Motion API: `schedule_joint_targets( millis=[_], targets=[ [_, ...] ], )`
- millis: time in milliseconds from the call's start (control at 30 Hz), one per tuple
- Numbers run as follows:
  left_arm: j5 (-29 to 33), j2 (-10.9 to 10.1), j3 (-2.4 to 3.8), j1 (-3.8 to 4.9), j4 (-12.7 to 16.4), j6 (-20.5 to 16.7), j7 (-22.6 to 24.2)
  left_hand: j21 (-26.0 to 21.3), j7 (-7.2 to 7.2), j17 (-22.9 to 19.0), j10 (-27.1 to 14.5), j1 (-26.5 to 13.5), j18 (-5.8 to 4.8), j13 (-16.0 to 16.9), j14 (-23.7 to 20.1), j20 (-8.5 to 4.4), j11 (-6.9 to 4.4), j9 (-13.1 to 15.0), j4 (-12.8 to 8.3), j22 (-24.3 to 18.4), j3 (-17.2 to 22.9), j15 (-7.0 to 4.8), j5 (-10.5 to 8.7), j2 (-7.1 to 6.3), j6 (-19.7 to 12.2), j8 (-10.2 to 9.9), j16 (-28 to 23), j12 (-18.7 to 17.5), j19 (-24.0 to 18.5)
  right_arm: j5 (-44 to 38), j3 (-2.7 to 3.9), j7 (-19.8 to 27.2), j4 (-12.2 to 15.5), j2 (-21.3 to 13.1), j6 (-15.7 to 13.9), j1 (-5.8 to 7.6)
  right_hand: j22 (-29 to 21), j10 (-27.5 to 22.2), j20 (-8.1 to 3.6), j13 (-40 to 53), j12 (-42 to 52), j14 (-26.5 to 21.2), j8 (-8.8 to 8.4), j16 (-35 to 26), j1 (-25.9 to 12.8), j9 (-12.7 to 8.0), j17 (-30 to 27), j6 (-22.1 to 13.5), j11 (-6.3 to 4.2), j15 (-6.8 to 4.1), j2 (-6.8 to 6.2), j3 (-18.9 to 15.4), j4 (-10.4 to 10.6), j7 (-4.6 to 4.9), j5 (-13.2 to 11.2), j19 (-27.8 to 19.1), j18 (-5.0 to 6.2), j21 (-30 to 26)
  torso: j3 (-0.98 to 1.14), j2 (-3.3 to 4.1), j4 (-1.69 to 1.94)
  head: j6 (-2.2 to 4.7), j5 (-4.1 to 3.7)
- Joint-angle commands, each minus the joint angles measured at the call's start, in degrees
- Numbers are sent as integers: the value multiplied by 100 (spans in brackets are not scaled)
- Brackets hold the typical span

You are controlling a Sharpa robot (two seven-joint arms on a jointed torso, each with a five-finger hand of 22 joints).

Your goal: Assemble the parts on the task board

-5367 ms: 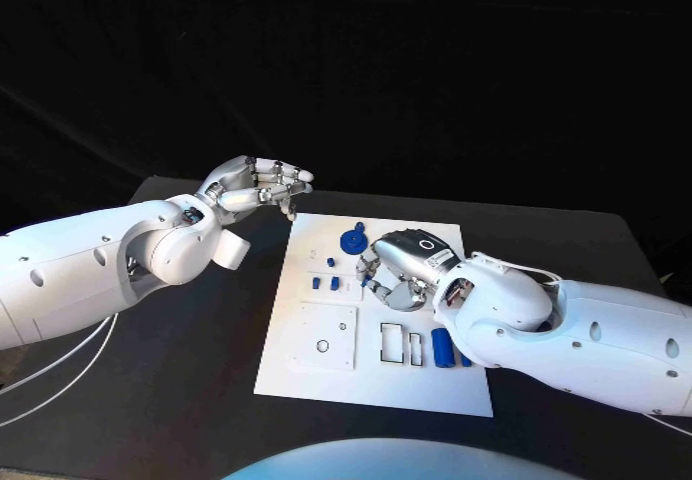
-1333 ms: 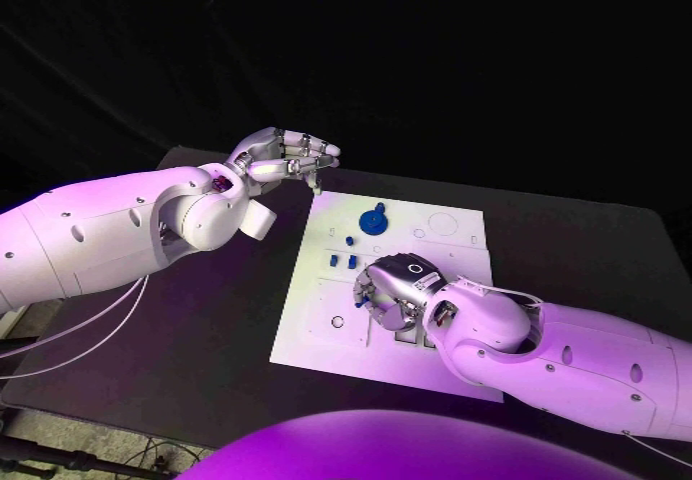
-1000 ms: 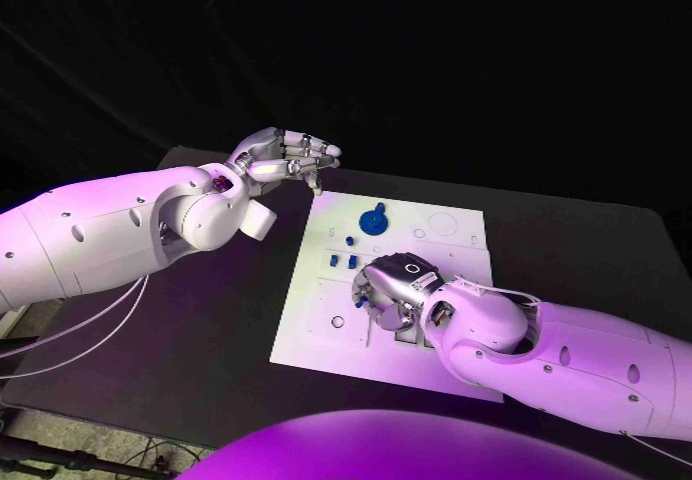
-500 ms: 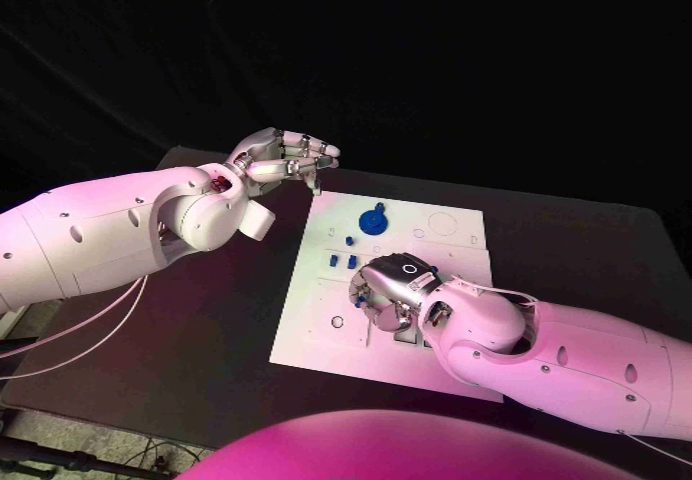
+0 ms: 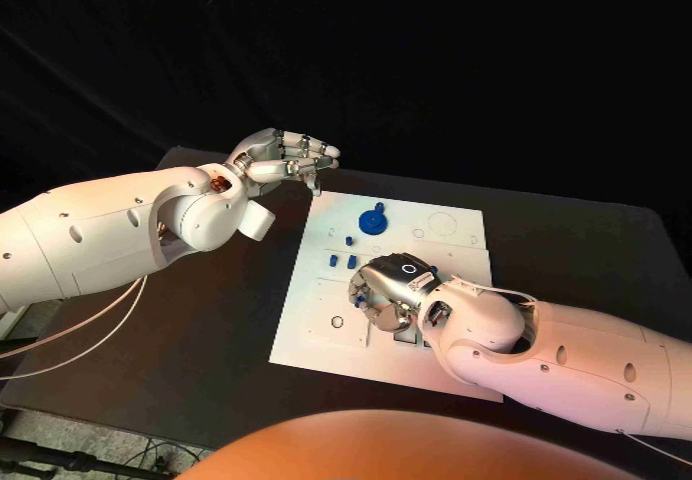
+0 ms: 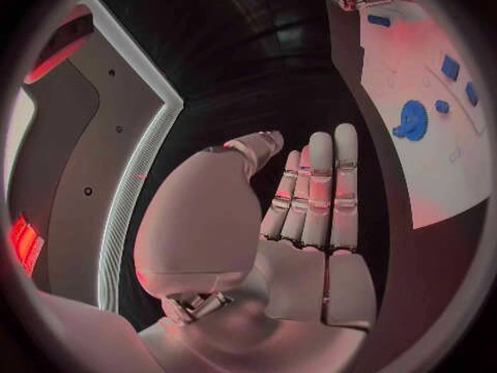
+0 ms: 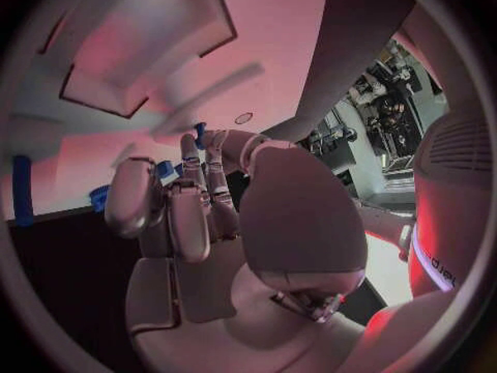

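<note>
Left hand: my left hand (image 5: 281,158) hovers in the upper left of the head view, off the far left corner of the task board (image 5: 325,330); its fingers are apart and it holds nothing, and the left wrist view shows them stretched out side by side (image 6: 316,195).
Right hand: my right hand (image 5: 389,290) sits at the centre of the head view, hovering over the middle of the board, fingers curled under; I cannot tell whether they grip a part.
Task board: white, lying mid-counter (image 5: 173,350).
Parts: a blue gear (image 5: 374,221) lies near the board's far edge; small blue pieces (image 5: 340,260) stand just left of my right hand.
</note>
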Motion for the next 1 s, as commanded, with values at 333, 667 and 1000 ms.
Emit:
schedule_joint_targets(
  millis=[333,667,1000],
  targets=[
    [-21,8,4,6,7,110,1,-41,7,-8,-46,-63,83,-11,-34,36,-4,-10,-8,-9,-34,21,14,2,-44,37,-25,-30,17,128,-18,144,-26,22,17,-21,364,193,48,25,-83,222,-103,20,-184,2,-6,-233,-213,39,-98,-204,-65,84,5,-66,-55,-90,2,0,1,1,1],
    [-32,2,4,7,1,115,-6,-45,7,-8,-56,-61,83,-12,-36,37,-3,-10,-8,-12,-35,22,14,5,-46,40,-26,-32,18,132,-19,160,-38,24,-61,-21,324,106,71,27,-140,207,-177,2,-230,-12,-40,-334,-187,61,-136,-275,-84,98,12,-110,-38,-184,0,5,0,1,-1],
    [-33,1,4,7,0,135,-7,-51,8,-8,-72,-62,83,-14,-41,39,-1,-10,-5,-16,-37,25,14,9,-52,42,-29,-34,17,133,-19,152,-52,18,-151,-21,243,-238,133,-19,-280,171,-384,-46,-361,-68,-134,-638,-110,129,-240,-383,-59,124,11,-187,-8,-366,4,-1,1,1,-6]
  ],
)
